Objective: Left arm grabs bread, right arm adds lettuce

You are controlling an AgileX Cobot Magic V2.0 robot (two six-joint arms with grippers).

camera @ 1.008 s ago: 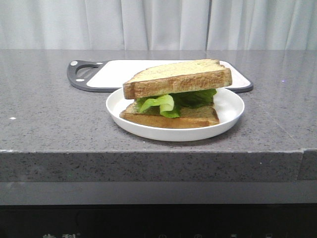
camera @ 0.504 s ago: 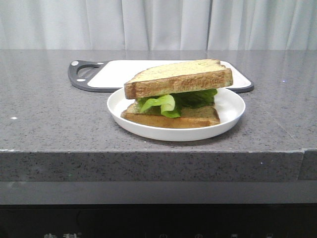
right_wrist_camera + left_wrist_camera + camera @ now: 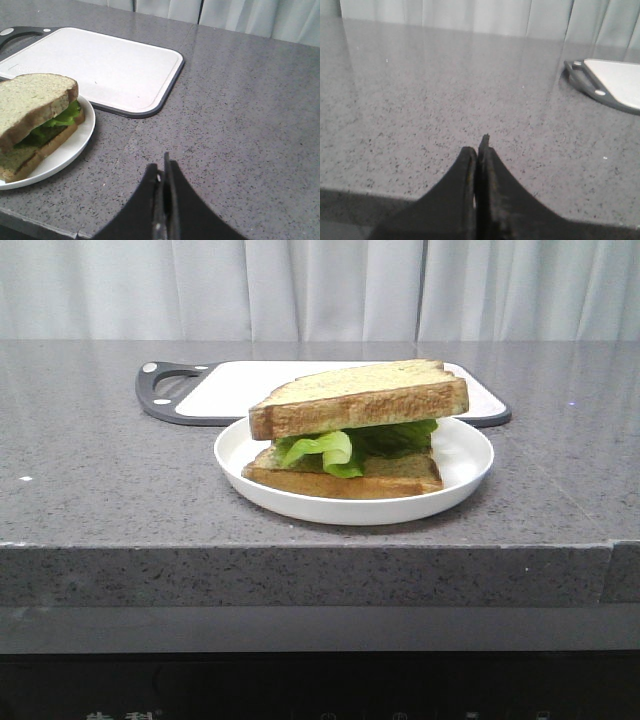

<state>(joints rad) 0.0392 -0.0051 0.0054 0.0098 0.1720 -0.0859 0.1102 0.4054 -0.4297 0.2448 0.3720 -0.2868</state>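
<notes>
The bread (image 3: 358, 397) is laid over the lettuce (image 3: 352, 443) on the plate (image 3: 462, 468), well apart from both clenched, empty jaws.

Only cut-off, unreadable white characters on the dark front panel (image 3: 125, 714).

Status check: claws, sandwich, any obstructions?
Left claw shut, empty. Right claw shut, empty. Bread atop lettuce on plate. Nothing obstructing.

No visible change since before.
</notes>
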